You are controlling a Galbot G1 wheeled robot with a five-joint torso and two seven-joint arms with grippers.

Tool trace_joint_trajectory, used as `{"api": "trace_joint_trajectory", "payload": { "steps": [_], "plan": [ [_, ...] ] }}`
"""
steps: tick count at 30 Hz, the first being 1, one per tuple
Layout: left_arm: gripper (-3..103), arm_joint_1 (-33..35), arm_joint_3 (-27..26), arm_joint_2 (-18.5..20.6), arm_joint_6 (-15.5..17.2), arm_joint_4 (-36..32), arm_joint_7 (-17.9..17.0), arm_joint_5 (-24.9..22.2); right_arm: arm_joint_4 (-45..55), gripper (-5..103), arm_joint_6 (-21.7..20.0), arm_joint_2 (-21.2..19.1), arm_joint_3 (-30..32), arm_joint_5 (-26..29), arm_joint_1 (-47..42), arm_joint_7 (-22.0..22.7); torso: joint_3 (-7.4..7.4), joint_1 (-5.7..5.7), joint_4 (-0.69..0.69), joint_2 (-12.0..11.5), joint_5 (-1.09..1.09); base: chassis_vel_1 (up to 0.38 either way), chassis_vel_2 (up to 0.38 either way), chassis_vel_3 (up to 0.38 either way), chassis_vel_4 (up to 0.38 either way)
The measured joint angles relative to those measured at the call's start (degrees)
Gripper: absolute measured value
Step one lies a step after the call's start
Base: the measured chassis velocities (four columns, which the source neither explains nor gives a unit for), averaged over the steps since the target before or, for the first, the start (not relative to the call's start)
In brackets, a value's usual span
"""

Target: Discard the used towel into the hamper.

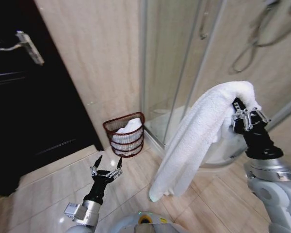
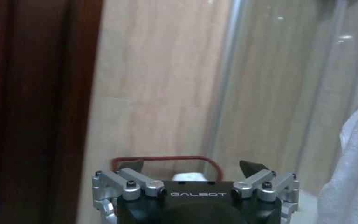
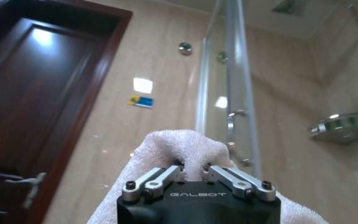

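Clearly the towel [image 1: 194, 141] hangs pinched at its top fold in my right hand [image 1: 241, 116], held high so its tail clears the floor, with the hamper [image 1: 125, 134] off at eleven o'clock against the wall and my left hand [image 1: 106, 167] spread wide, empty, low before it.

Beige tiled walls [image 1: 94, 63] and a glossy beige tile floor [image 1: 53, 187]. A dark door [image 1: 24, 97] with a metal handle [image 1: 24, 46] stands left. A glass shower enclosure [image 1: 179, 58] fills the corner; a hose [image 1: 254, 43], probably the shower's, hangs inside.
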Motion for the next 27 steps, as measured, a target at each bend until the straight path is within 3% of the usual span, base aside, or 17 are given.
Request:
{"api": "trace_joint_trajectory", "payload": {
  "steps": [18,27],
  "plan": [
    [100,0.0,0.0,0.0,0.0,0.0,0.0,0.0,0.7,8,-0.7,-1.7,0.0,1.0,0.5,-0.1,-0.50,-0.28,0.02,-0.8,0.00,0.114,0.111,0.122,0.112],
    [100,0.0,0.0,0.0,0.0,0.0,0.0,0.0,0.7,8,-0.9,-2.1,0.1,1.3,0.6,-0.1,-0.70,-0.41,0.00,-1.1,0.00,0.014,0.004,0.003,0.009]
  ]
}}
